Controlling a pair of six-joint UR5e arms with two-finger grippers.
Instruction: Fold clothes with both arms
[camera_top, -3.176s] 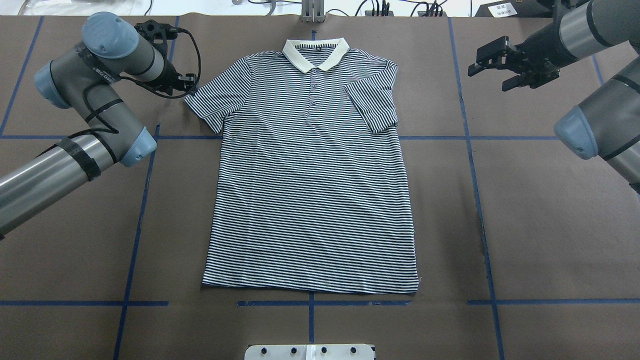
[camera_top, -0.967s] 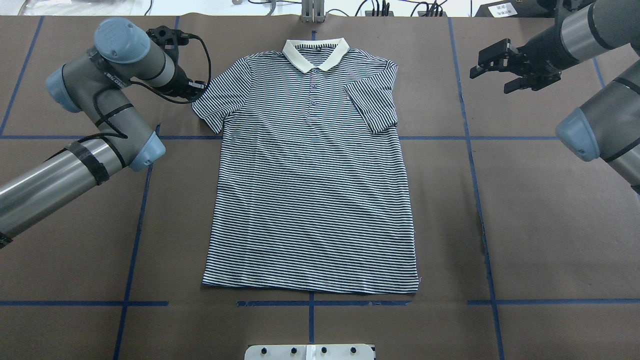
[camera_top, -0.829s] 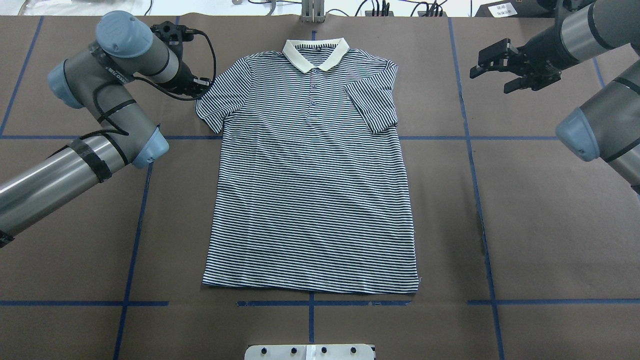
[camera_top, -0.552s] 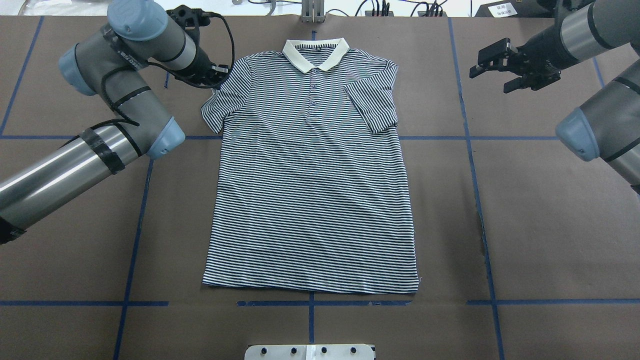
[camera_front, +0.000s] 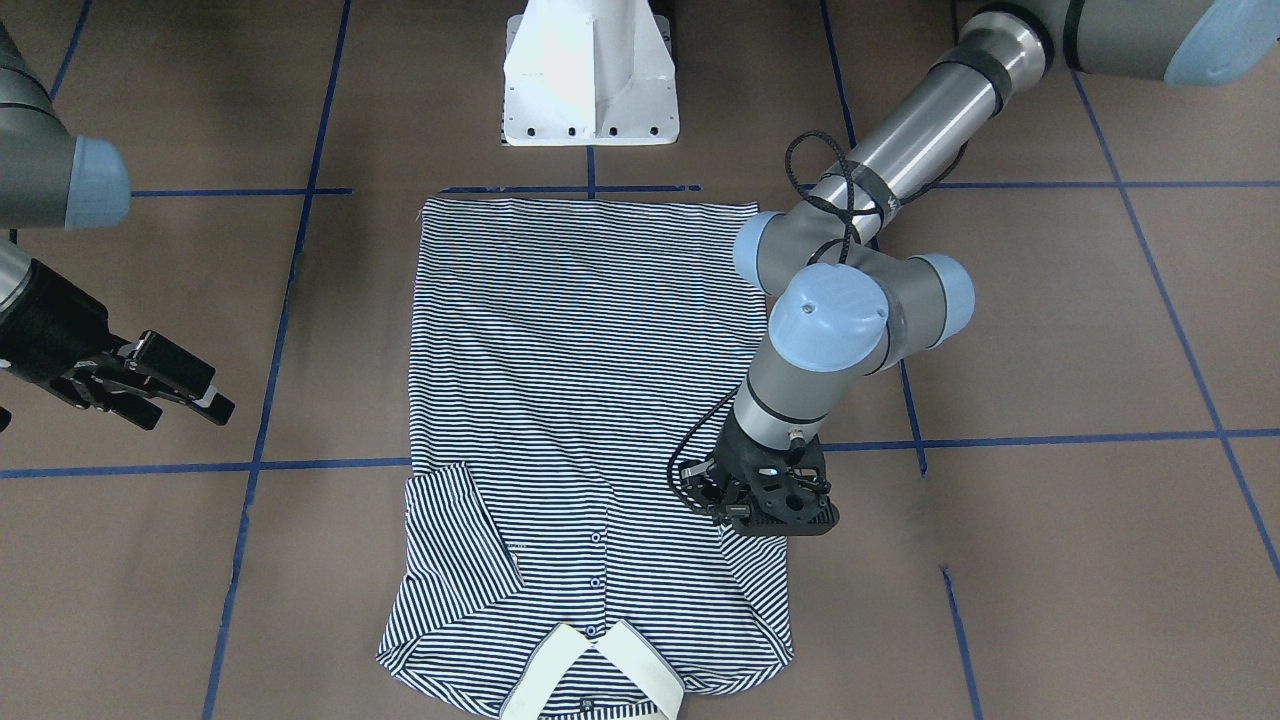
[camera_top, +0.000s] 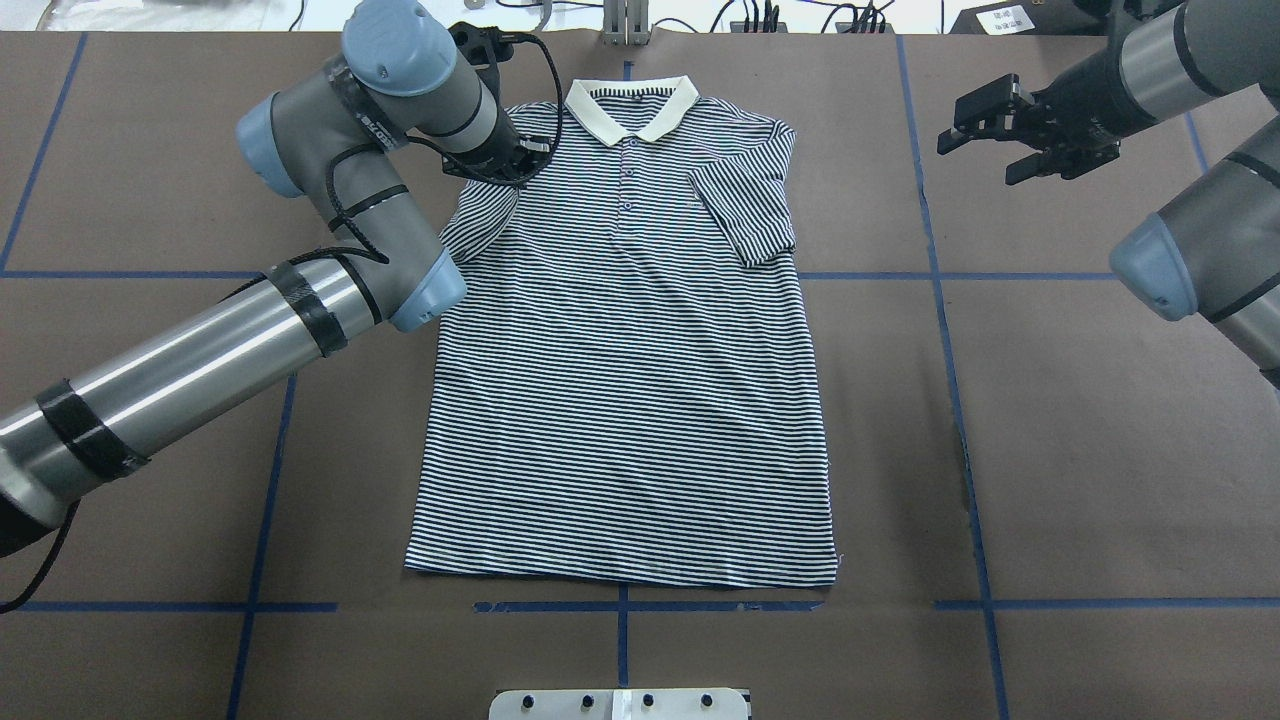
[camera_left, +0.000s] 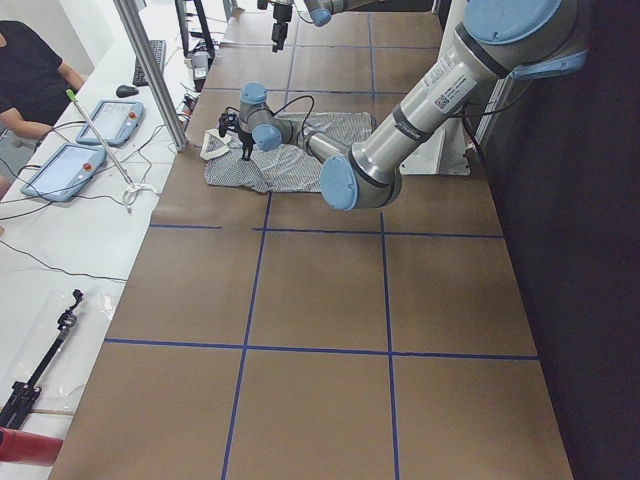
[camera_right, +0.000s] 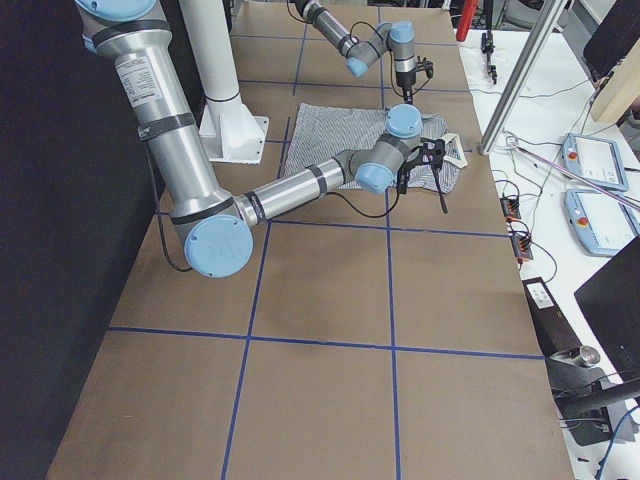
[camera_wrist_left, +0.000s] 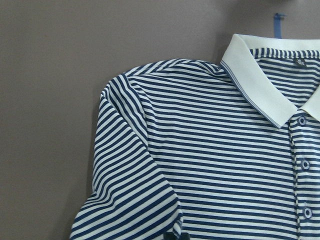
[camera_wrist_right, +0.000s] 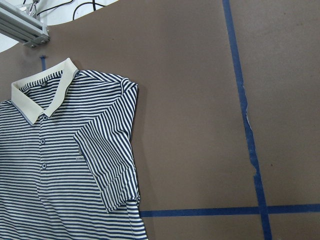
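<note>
The striped polo shirt (camera_top: 630, 380) lay front-up in the middle of the brown surface (camera_top: 1100, 450). Its hem was near the robot and its cream collar (camera_top: 632, 105) at the far side. The sleeve on the robot's right (camera_top: 750, 210) was folded inward onto the chest. The left end effector (camera_top: 515, 165) hung over the shirt's left shoulder, its fingers together on the hem of the left sleeve (camera_top: 475, 220), which was drawn up and inward toward the buttons. The right end effector (camera_top: 978, 158) hovered well to the right of the shirt, above bare surface, its fingers apart and holding nothing.
</note>
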